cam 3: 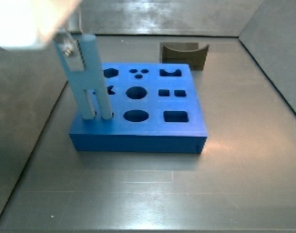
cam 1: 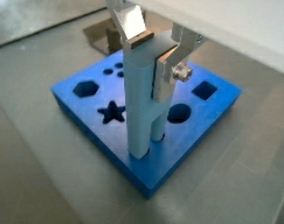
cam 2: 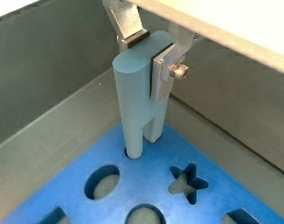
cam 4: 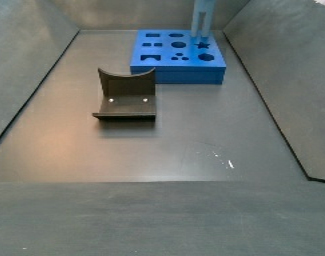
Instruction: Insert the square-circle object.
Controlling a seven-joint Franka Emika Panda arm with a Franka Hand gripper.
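Gripper (cam 1: 152, 51) clamps the upright square-circle object (cam 1: 144, 105) above the block (cam 1: 179, 149).

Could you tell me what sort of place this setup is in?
Probably a robot test cell, not a home: grey metal walls enclose a bare floor holding a blue block with shaped holes and the fixture. The gripper holds a peg upright at the block.
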